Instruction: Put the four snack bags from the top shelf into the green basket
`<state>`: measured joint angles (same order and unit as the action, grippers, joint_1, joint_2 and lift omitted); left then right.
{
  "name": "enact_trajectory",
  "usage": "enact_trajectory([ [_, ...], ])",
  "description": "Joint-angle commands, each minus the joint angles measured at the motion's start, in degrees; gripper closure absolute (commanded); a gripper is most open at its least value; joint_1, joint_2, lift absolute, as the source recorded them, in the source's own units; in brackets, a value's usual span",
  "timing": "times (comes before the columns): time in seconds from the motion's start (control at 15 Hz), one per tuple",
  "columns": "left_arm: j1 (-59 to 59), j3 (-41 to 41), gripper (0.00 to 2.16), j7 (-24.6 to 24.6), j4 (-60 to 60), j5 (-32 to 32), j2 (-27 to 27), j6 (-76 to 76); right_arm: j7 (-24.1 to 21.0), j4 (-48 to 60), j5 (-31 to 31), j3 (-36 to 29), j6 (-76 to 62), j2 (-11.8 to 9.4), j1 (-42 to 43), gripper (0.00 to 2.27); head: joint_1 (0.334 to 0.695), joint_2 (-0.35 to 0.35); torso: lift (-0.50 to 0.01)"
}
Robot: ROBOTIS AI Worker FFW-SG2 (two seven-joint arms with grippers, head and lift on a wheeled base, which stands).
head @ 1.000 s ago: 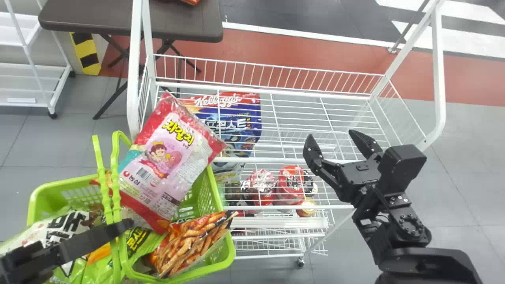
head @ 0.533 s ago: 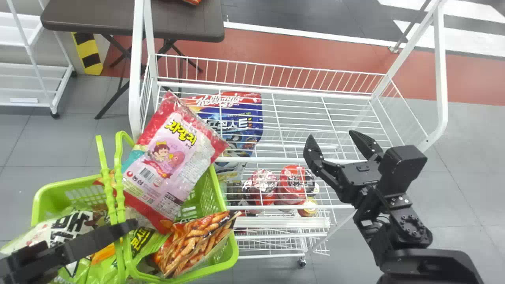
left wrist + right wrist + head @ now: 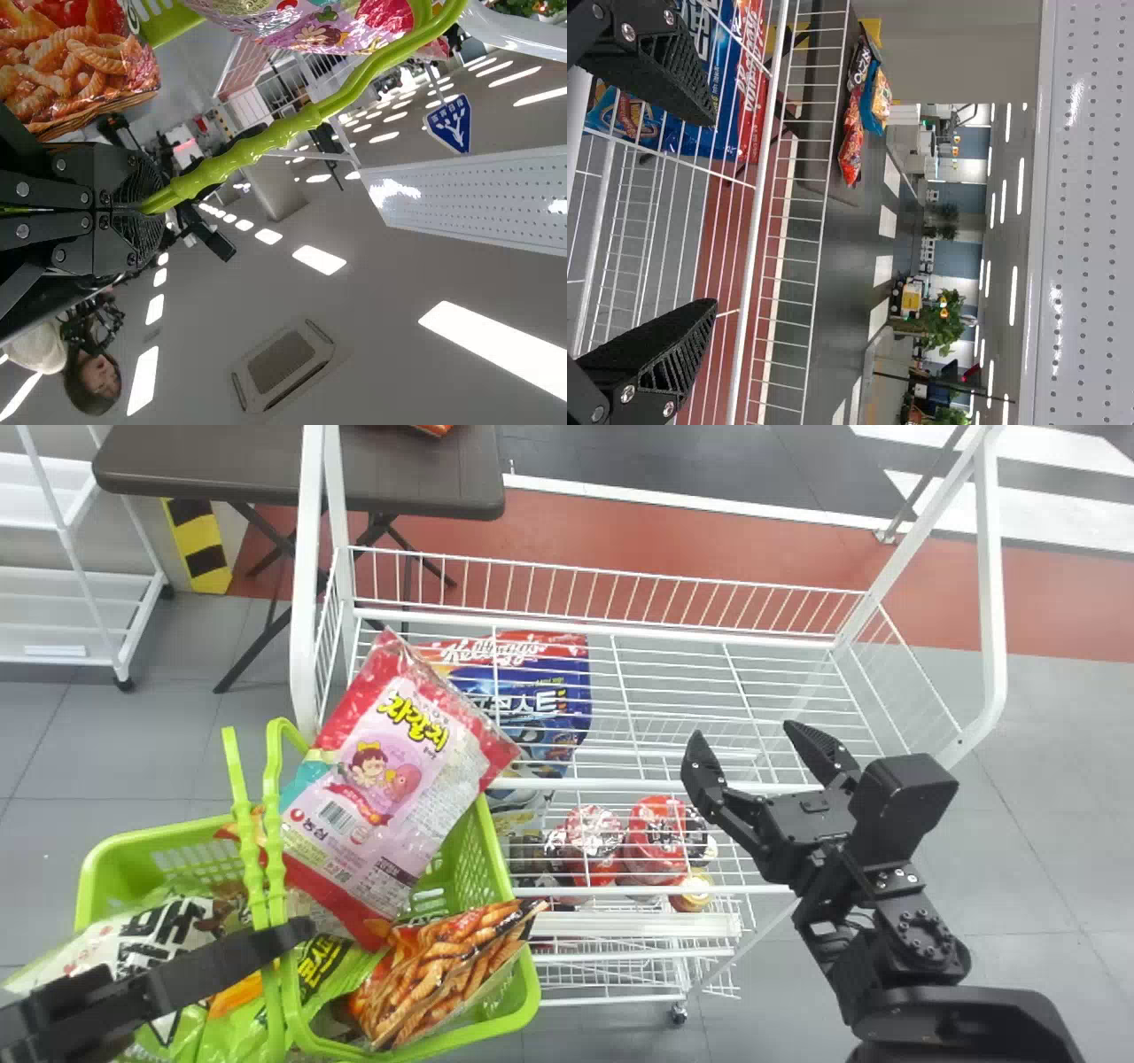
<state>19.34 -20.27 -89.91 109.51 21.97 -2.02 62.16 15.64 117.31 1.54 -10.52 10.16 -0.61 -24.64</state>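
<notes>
The green basket (image 3: 533, 992) takes up the lower left of the head view, beside the wire shelf (image 3: 611, 630). The left claw (image 3: 285, 941), in the lower left, is pinching the basket's two handles (image 3: 275, 841), which stand raised and close together. In the left wrist view the left claw (image 3: 149, 205) has its ridged fingers pressed onto the green handles.

The snack bags are in the basket. The pink bag (image 3: 390, 788) sits tilted, its lower end inside and its upper end rising above the rim towards the shelf's left end. The twist-snack bag (image 3: 443, 974) lies at the basket's lower right corner. Between it and the handles is a green bag (image 3: 326, 961), and the white bag (image 3: 133, 948) lies at the left, partly behind the black finger.

The right claw (image 3: 744, 732) is right of centre in the head view, over the shelf's front part, its fingers spread with nothing between them.

Through the wires, left of centre, a blue cereal bag (image 3: 532, 700) shows below the shelf, with red packs (image 3: 656, 841) lower down near the middle. The brown table (image 3: 213, 460) stands in the upper left; the right wrist view shows a red bag (image 3: 850, 146) and a blue bag (image 3: 871, 97) on it.
</notes>
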Motion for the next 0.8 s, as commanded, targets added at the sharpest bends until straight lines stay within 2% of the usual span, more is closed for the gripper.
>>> enact_trajectory([
  [0.0,0.0,0.06,2.15,-0.66,0.0,0.0,0.0,0.03,0.0,-0.16,-0.05,0.24,0.0,0.0,0.03,0.09,0.695,-0.215,-0.004],
  [0.73,-0.62,0.5,2.15,-0.66,-0.18,-0.17,-0.09,-0.15,-0.17,-0.86,1.53,2.26,0.18,0.26,0.47,0.1,0.695,-0.202,-0.004],
])
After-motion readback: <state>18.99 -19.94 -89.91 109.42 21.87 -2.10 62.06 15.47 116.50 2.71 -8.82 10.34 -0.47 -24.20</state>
